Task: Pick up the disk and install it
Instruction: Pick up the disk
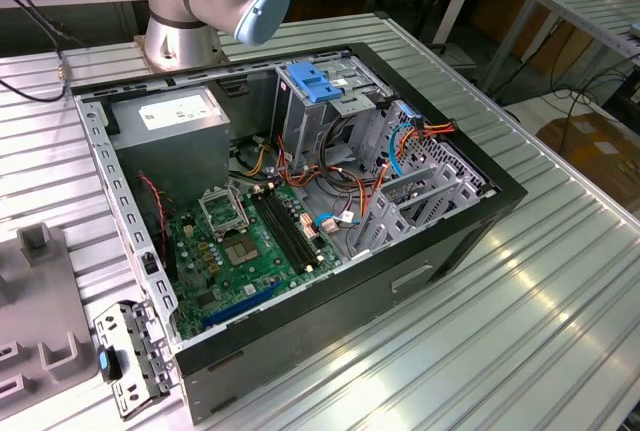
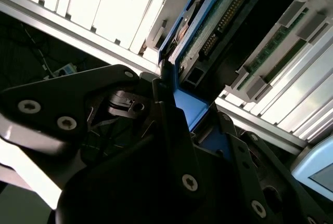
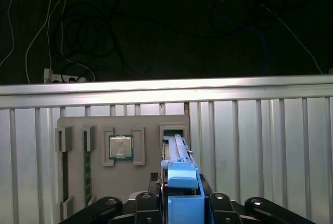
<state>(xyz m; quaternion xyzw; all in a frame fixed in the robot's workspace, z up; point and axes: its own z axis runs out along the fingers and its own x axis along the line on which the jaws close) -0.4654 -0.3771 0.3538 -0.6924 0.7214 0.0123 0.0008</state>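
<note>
In the first wrist view the disk [image 3: 177, 156] stands on edge between my gripper's [image 3: 182, 197] black fingers, its blue side rail facing the camera. It sits just above a dark slot [image 3: 173, 130] in a grey holder tray [image 3: 151, 122]. The second wrist view shows the same disk [image 2: 221, 18] from close by, with its green circuit board and connector, and the gripper [image 2: 179, 104] shut on its blue rail. In the exterior view the open computer case [image 1: 350, 211] lies on the table with a drive cage [image 1: 330, 101] at its far side.
The holder tray also carries a processor chip [image 3: 120, 147] and memory sticks [image 3: 65, 174]. Beyond the table's edge rail [image 3: 166, 86] lie dark floor and cables. In the case are a blue bracket [image 1: 315, 81], a grey power supply [image 1: 175, 116] and the motherboard [image 1: 240, 241]. A loose metal bracket [image 1: 130, 356] lies nearby.
</note>
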